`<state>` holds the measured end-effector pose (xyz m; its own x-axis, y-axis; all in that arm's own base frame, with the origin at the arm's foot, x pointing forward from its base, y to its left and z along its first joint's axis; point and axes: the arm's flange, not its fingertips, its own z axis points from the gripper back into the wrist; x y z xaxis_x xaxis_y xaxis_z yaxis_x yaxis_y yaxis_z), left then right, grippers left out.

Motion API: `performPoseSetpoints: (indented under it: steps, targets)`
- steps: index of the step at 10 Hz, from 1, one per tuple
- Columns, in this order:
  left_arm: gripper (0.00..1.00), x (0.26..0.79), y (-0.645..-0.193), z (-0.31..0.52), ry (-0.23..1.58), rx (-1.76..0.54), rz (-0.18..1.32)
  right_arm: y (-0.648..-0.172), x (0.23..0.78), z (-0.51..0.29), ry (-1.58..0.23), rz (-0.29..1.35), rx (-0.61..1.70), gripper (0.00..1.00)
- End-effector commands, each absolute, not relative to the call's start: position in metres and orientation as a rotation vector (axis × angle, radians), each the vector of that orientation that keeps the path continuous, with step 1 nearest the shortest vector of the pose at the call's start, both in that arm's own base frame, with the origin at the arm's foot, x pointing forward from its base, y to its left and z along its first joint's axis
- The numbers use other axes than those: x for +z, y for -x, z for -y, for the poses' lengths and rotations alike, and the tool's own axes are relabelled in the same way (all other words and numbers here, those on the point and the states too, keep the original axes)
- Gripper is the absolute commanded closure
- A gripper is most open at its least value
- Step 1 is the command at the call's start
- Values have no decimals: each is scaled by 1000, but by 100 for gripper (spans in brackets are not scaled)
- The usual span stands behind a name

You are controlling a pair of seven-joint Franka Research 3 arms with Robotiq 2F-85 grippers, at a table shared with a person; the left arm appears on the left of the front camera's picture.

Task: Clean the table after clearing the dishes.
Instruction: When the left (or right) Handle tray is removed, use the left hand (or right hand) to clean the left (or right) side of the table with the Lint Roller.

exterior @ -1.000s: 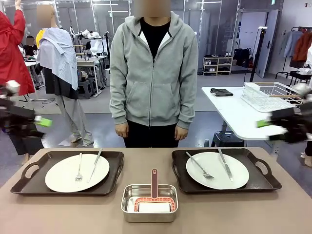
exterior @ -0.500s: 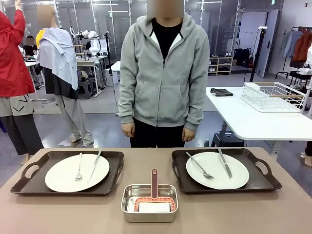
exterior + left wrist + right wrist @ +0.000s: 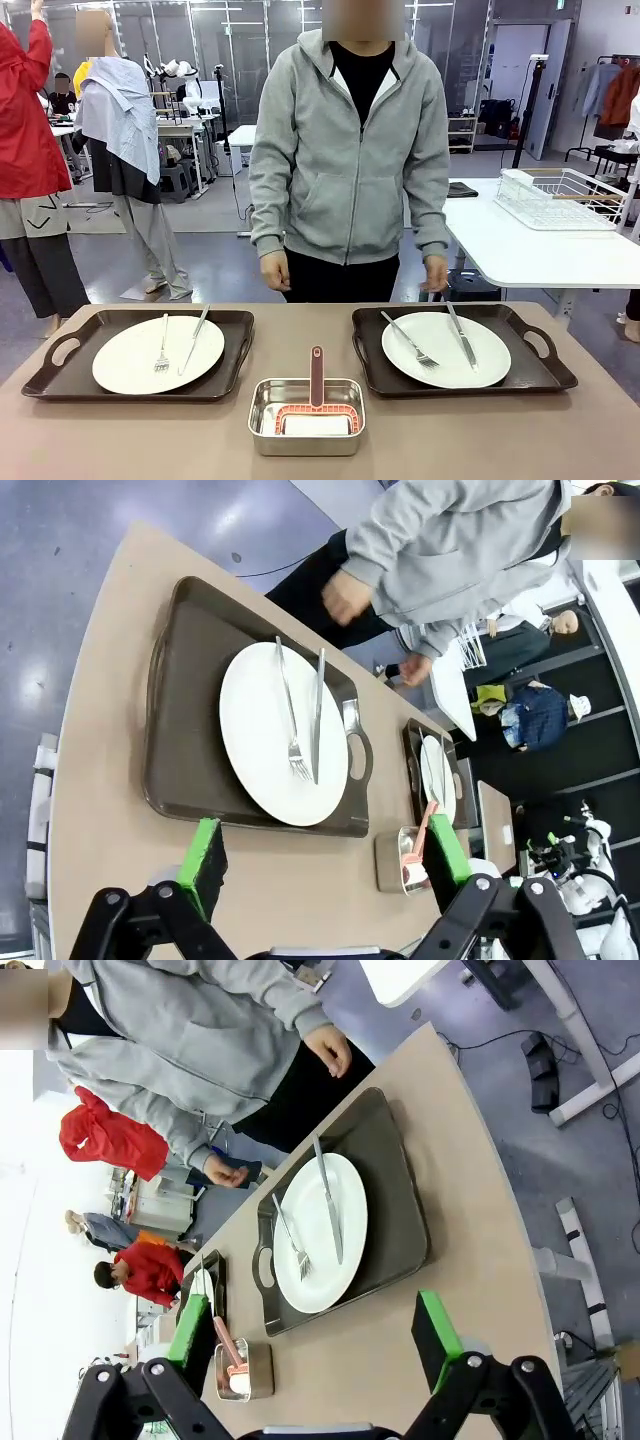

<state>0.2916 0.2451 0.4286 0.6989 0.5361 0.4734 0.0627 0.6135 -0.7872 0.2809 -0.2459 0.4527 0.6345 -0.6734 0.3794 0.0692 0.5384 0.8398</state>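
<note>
On the brown table (image 3: 120, 440) stand two dark trays. The left tray (image 3: 60, 355) holds a white plate (image 3: 125, 365) with a fork and knife. The right tray (image 3: 540, 350) holds another plate (image 3: 480, 365) with its own fork and knife. My left gripper (image 3: 325, 858) hangs open high above the table, looking down on the left plate (image 3: 250, 730). My right gripper (image 3: 313, 1335) is also open and high, with the right plate (image 3: 352, 1220) below it. Nothing is between either pair of fingers.
A steel pan (image 3: 306, 415) with a red-handled tool sits at the table's near middle, between the trays. A person in a grey hoodie stands at the far edge, hands (image 3: 275, 270) hanging just above it. A white side table with a wire rack (image 3: 555, 200) stands at back right.
Both arms have drawn back out of the front view's edges. The person has stepped to the right and closer to the table.
</note>
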Motion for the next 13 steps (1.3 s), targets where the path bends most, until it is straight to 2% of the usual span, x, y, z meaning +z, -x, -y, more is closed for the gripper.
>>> performPoseSetpoints:
  steps: [1, 13]
  targets:
    - [0, 429, -289, -250, 891, 293, 771, -277, 452, 247, -912, 796, -488, 0]
    - [0, 429, -289, -250, 891, 293, 771, -277, 452, 247, -912, 796, -488, 0]
